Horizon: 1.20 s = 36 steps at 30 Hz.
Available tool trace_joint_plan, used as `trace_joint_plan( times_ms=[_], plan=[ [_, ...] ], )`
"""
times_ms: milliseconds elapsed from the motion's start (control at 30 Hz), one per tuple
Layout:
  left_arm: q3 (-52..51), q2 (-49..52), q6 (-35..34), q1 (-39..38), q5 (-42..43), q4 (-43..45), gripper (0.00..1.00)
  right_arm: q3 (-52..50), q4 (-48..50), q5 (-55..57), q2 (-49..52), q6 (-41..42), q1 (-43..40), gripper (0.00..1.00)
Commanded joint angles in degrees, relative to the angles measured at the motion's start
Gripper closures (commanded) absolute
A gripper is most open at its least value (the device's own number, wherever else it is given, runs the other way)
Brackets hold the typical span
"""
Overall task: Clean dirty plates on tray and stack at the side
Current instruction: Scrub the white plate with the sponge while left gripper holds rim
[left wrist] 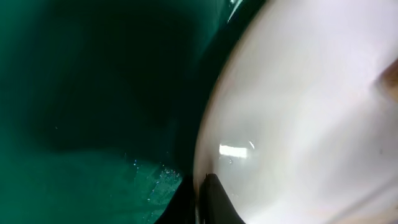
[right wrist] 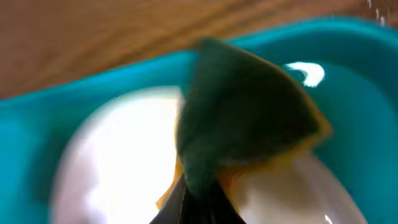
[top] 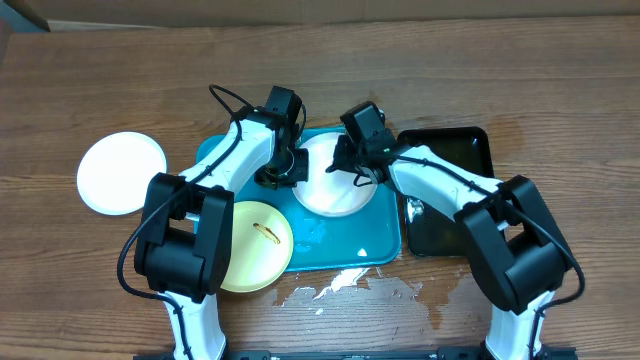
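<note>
Your white plate [top: 335,192] lies on the tray [top: 350,252], its left rim pinched in the left gripper [top: 285,177], whose wrist view is fairly clear. The right gripper [top: 352,167] is clamped on a green sponge [right wrist: 242,118], which overhead hides. The yellow plate [top: 250,250] overhangs the tray's front-left edge, and the second white plate [top: 122,172] sits well apart.

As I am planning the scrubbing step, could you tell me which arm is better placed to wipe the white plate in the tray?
Right. The right gripper pinches the sponge over the white plate in the tray, while the left gripper is shut at that plate's rim, apparently steadying it.
</note>
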Motion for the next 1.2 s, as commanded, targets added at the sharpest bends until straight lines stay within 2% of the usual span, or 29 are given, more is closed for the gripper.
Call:
trace_joint_plan(
  times_ms=[0,567,1067,1167],
  plan=[
    [-2.08,1.40,3.48,-0.42,-2.73,-1.40,0.96,2.71,0.26,-0.85,-4.79,-2.34,-0.07,0.96],
    [-2.08,1.40,2.12,-0.35,-2.75,-1.38,0.96,2.43,-0.28,-0.55,4.98,-1.11,3.65,0.96],
    [-2.05,1.40,-2.16,1.25,-4.22,-1.40,0.96,3.28,-16.31,2.25,2.84,-1.20,-2.03,0.96],
    [-2.08,1.40,-2.16,1.55,-4.20,-1.42,0.96,3.69,-18.58,2.23,1.62,-3.72,-3.45,0.96]
  ],
)
